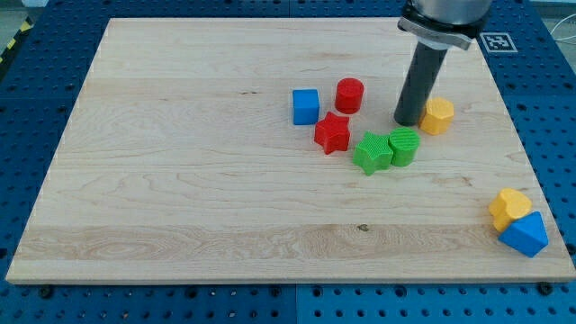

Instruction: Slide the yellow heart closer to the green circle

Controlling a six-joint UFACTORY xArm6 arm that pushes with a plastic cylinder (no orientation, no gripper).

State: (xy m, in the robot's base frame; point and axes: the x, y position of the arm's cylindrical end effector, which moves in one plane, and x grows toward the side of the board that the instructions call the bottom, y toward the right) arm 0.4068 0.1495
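A: Tip (408, 121) down on bench (180, 180), just left of yellow hexagon (438, 116), above green circle (404, 145). No hand on this rod, so nothing spread or pinching.

B: Yellow heart (508, 208)?

A: Far lower right, touching blue triangle (525, 235), well apart from circle.

B: Risks?

A: Travelling there may clip hexagon. Pushing off-centre could drag triangle along, or knock green star (371, 152) beside circle.

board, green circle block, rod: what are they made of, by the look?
Board: pale wood, matte, visible grain lines and a small knot. Green circle: likely plastic, possibly 3D-printed; ridged lines on top. Rod: dark, smooth, slight sheen, metal or plastic, unclear; my tip sits just above the circle in view.
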